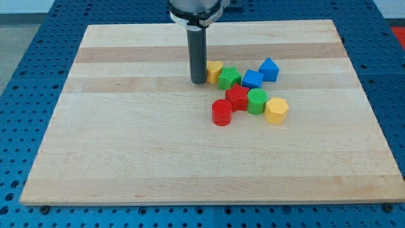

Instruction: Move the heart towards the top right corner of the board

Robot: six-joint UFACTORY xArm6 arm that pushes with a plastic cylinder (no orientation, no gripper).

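Observation:
My tip (199, 82) rests on the board just left of a cluster of blocks, up against the left side of a yellow block (216, 69) that looks heart-shaped and is partly hidden by the rod. A green star (229, 77) sits right beside that yellow block on its right. Further right are a blue block (252, 79) and a blue triangular block (269, 68).
Below the green star lie a red star (237, 97), a red cylinder (221, 113), a green cylinder (257, 101) and a yellow hexagonal block (276, 110). The wooden board (126, 139) lies on a blue perforated table.

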